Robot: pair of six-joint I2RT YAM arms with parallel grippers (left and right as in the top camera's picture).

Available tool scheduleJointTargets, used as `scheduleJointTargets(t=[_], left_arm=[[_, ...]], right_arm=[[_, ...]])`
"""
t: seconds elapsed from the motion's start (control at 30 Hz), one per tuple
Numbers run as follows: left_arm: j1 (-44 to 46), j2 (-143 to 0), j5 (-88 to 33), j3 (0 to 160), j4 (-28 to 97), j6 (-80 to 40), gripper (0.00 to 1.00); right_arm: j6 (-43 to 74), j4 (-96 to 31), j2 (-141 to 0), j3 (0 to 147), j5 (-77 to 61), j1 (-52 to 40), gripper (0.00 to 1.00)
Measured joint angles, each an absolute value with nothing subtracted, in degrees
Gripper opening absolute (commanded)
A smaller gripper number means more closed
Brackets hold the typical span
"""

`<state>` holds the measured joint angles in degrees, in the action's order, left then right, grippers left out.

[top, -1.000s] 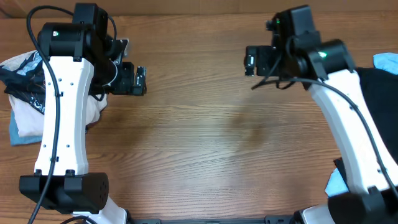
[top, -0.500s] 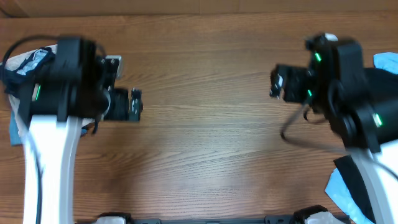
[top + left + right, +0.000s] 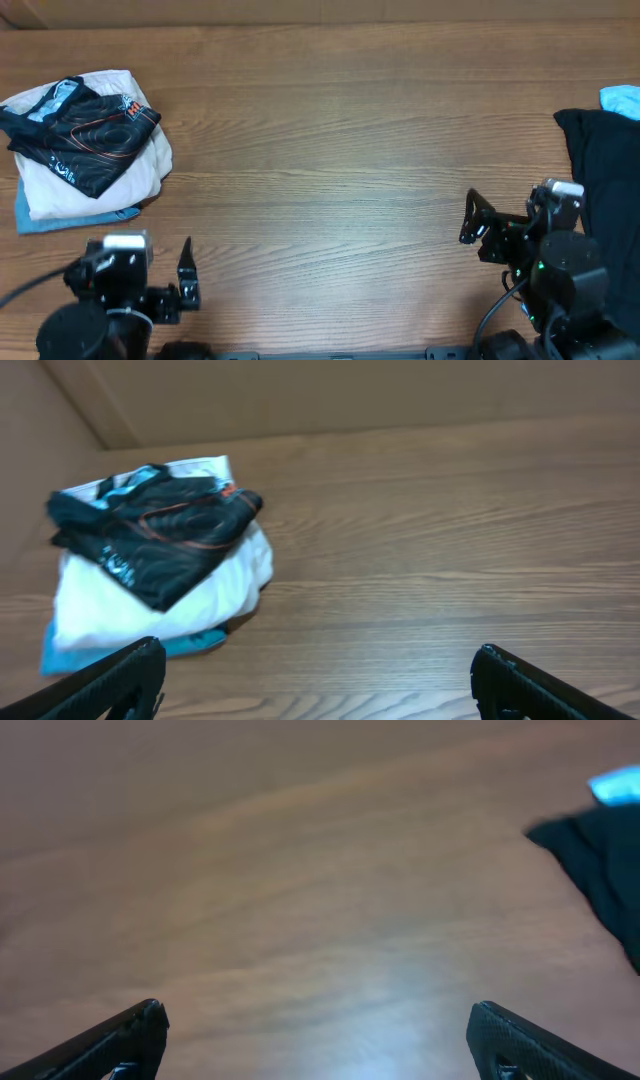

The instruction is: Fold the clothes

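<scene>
A folded black sports top with orange wavy lines (image 3: 85, 140) lies on top of a stack of folded white and blue garments at the table's left; it also shows in the left wrist view (image 3: 160, 535). A plain black garment (image 3: 605, 170) lies heaped at the right edge, and its corner shows in the right wrist view (image 3: 600, 860). My left gripper (image 3: 187, 280) is open and empty at the front left, well short of the stack. My right gripper (image 3: 470, 218) is open and empty at the front right, left of the black garment.
A white folded garment (image 3: 95, 180) and a blue one (image 3: 60, 215) lie under the sports top. A light blue cloth (image 3: 622, 98) peeks out behind the black garment. A cardboard wall (image 3: 330, 395) bounds the far side of the wooden table (image 3: 340, 150).
Both arms have drawn back from the table's far half to the front edge, uncovering the folded stack on the left. Both grippers stay open and empty.
</scene>
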<state>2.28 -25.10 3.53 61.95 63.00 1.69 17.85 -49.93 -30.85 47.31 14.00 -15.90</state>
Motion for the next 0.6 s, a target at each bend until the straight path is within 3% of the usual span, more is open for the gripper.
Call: scheduleJointTargets(t=[0.37, 0.6], left_arm=[[2.3, -23.9, 5.4, 61.5, 75.0, 1.7, 1.00], [2.3, -23.9, 5.5, 61.4, 75.2, 1.7, 1.00]], right_arm=[[17.8, -59.7, -31.3, 46.4, 16.5, -15.9, 1.00], [17.8, -60.1, -31.3, 46.4, 16.8, -15.9, 1.00]])
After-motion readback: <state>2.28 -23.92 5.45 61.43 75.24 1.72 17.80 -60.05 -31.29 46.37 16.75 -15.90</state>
